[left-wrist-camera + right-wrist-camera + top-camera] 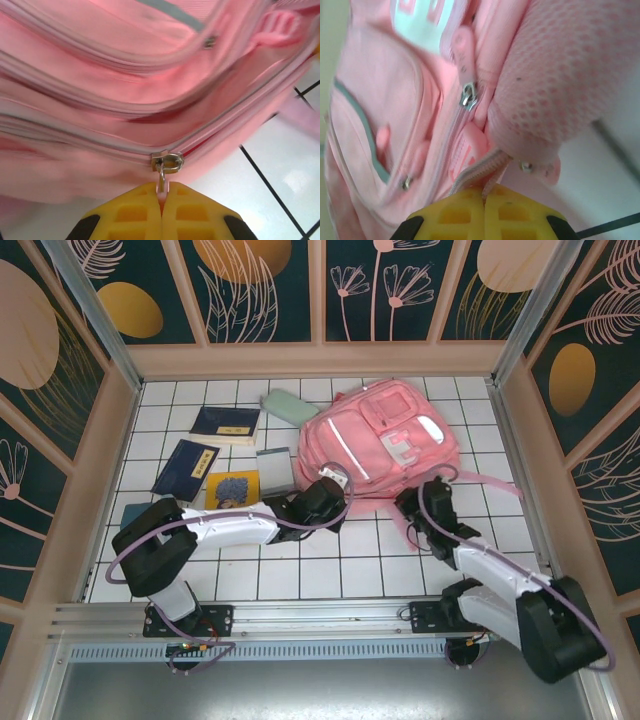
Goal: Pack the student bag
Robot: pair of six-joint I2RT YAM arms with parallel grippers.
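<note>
The student bag [385, 440] is a large pink backpack lying flat at the back right of the tiled table. My left gripper [335, 496] is at its near left edge. In the left wrist view the yellow fingers [135, 210] of the left gripper [162, 192] are shut on the metal pull of a zipper slider [167, 162] on the bag's main seam. My right gripper [410, 503] is at the bag's near edge. In the right wrist view the right gripper [484, 192] is shut on a ribbed strip of zipper tape [482, 170] below a mesh side pocket [555, 80].
Left of the bag lie two dark blue books [225, 424] [186, 468], a yellow-and-blue book [232, 490], a grey notebook [275, 470] and a pale green pouch [290, 405]. Wooden walls [320, 360] ring the table. White tiles [330, 560] lie between the arms.
</note>
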